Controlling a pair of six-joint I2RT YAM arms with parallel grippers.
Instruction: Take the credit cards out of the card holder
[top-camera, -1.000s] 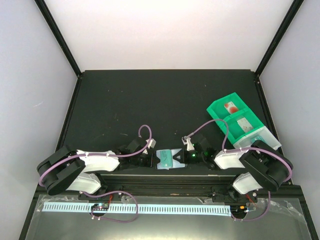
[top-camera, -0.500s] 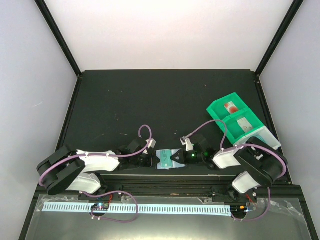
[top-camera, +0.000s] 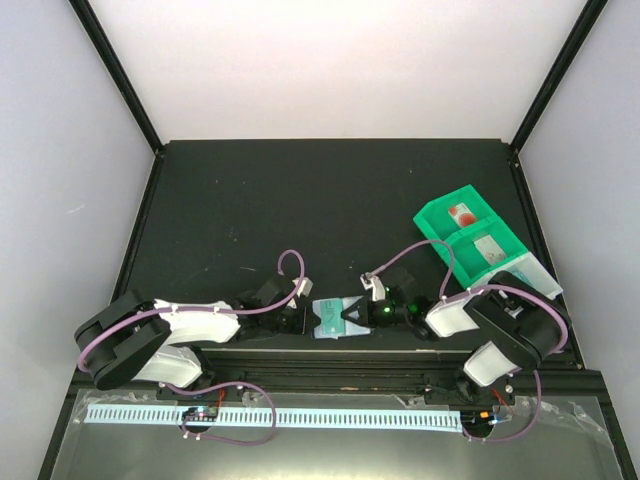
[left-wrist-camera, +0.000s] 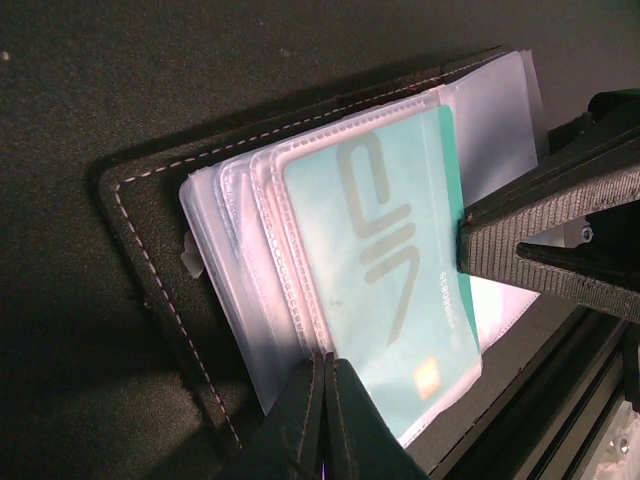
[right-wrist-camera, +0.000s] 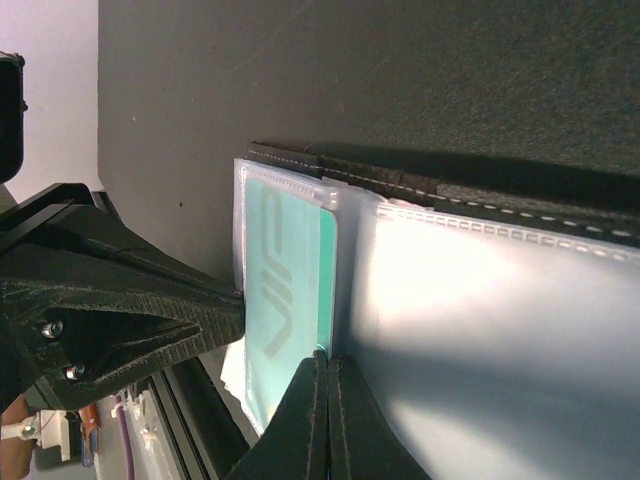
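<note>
The card holder (top-camera: 327, 318) lies open at the table's near edge, its black stitched cover (left-wrist-camera: 150, 230) spread flat under a stack of clear sleeves (left-wrist-camera: 235, 250). A teal credit card (left-wrist-camera: 385, 270) sits in the top sleeve; a second teal edge (right-wrist-camera: 326, 270) peeks from behind it. My left gripper (left-wrist-camera: 325, 358) is shut, its tips pinching the sleeve stack's near edge. From the opposite side my right gripper (right-wrist-camera: 328, 362) is shut with its tips on the teal card's edge. A large frosted sleeve (right-wrist-camera: 480, 330) folds out to the right.
A green compartment tray (top-camera: 432, 218) stands at the right rear with small cards in its sections, and a pale plastic piece (top-camera: 535, 275) lies against its near end. The black frame rail (top-camera: 330, 355) runs just in front of the holder.
My right gripper opened a little and shut again on the card's edge, its arm shifting slightly left. The card holder and my left gripper stayed in place.
</note>
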